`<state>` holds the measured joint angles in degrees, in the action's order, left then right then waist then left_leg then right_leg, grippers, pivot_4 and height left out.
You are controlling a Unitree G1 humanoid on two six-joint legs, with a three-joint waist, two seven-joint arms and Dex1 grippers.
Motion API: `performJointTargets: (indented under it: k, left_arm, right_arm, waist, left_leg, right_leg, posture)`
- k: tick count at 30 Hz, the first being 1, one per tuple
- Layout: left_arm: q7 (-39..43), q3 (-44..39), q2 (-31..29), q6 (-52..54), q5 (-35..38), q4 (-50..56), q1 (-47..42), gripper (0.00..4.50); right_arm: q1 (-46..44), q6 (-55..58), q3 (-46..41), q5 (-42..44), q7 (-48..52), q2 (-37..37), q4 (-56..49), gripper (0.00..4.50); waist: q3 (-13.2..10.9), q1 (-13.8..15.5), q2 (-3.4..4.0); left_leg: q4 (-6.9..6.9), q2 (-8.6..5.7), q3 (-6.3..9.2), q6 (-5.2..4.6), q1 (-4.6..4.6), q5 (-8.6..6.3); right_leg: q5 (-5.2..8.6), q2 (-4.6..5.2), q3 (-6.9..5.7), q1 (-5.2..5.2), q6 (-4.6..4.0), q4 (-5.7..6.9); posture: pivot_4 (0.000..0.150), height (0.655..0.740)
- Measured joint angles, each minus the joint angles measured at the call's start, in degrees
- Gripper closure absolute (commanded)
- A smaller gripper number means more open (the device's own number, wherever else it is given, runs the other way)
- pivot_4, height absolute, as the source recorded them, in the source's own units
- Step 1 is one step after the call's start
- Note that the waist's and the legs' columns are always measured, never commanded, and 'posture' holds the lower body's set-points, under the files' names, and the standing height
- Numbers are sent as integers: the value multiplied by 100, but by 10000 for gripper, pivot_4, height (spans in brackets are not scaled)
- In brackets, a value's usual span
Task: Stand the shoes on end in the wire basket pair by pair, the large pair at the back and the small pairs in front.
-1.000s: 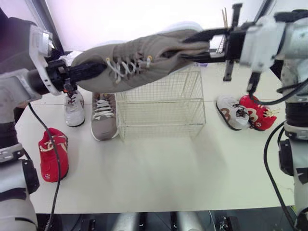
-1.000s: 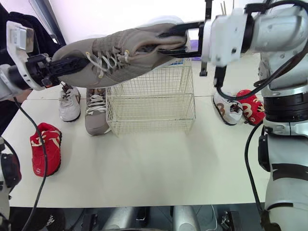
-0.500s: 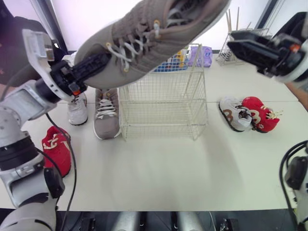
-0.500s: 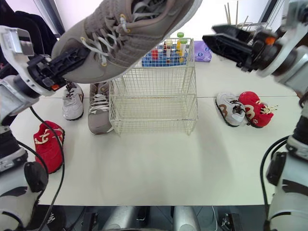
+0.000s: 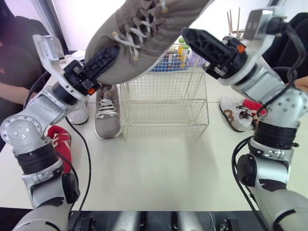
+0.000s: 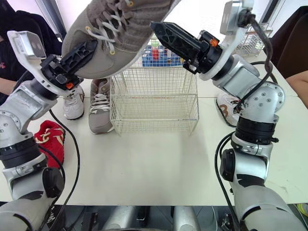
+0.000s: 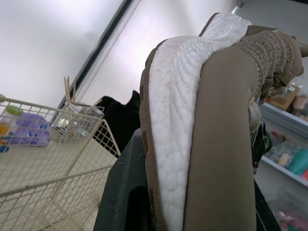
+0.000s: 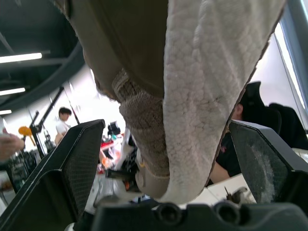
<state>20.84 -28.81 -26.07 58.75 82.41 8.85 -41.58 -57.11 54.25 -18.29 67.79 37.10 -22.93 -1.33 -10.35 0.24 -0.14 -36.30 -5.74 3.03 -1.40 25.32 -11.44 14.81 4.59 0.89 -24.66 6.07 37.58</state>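
The large taupe shoe (image 5: 149,29) is up in the air above the wire basket (image 5: 163,103), over its far left part. Its long axis slants, with the toe low on the left and the heel rising to the right. The laces face the near side and the white sole faces away and downward.

The left gripper (image 5: 98,62) is clamped on the toe, one black finger on either side. That arm reaches up and rightward from the left edge of the table (image 5: 163,168), bent at the elbow. The right arm rises from the right side and leans left over the basket. The right gripper (image 5: 192,38) points up and left at the heel end. In its wrist view the fingers (image 8: 72,163) are spread wide with the sole between them, and they grip nothing.

On the white table, the basket stands in the middle toward the far side. Just left of it lies a second taupe shoe (image 5: 106,113), then a small white shoe (image 5: 79,113), and nearer, a small red shoe (image 5: 57,144). Right of the basket lie a white-and-brown shoe (image 5: 233,113) and a red one (image 5: 250,106), partly behind the right arm. Beyond the basket is a blue crate of bottles (image 6: 156,53) and a wire rack (image 6: 252,41). A person in dark clothes (image 5: 14,72) sits at the far left.
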Motion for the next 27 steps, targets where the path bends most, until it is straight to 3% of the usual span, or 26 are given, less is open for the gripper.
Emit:
performJointTargets:
  k: [13, 16, 20, 23, 27]
  left_arm:
    - [-843, 277, 75, -474, 754, 374, 592, 38776]
    - [-952, 338, 20, -571, 924, 491, 709, 38776]
    - [-1028, 449, 8, -687, 1065, 633, 898, 38776]
    - [-1069, 509, -115, -788, 1091, 724, 990, 38776]
    - [-1002, 618, -534, -723, 1089, 850, 1075, 18620]
  right_arm:
    - [-385, -868, 361, -820, 1, 224, 407, 261]
    - [-386, -872, 357, -822, 91, 253, 438, 8781]
    - [-387, -849, 345, -817, 117, 265, 516, 24820]
    - [-388, -790, 349, -811, 119, 264, 523, 27036]
    - [-533, -674, 397, -826, 183, 143, 605, 27038]
  waist:
    - [0, -47, 0]
    - [0, -86, 0]
    - [0, -101, 0]
    - [0, -99, 0]
    - [-1, -93, 1]
  left_leg:
    - [3, 0, 1, 0, 0, 0]
    - [4, 0, 2, -1, -1, -1]
    - [7, 0, 2, -1, -1, 0]
    - [6, 0, 2, -1, -1, -1]
    - [7, 0, 1, -2, 0, -2]
  right_leg:
    - [0, -2, 0, -1, 0, 0]
    - [0, -2, 0, -1, 0, 0]
    - [0, -2, 0, -2, 0, 0]
    - [0, -2, 1, -2, 0, 0]
    - [0, -2, 1, -3, 0, -2]
  posture:
    - [1500, 7400]
    - [1500, 7400]
    - [1500, 7400]
    - [1500, 7400]
    - [1500, 7400]
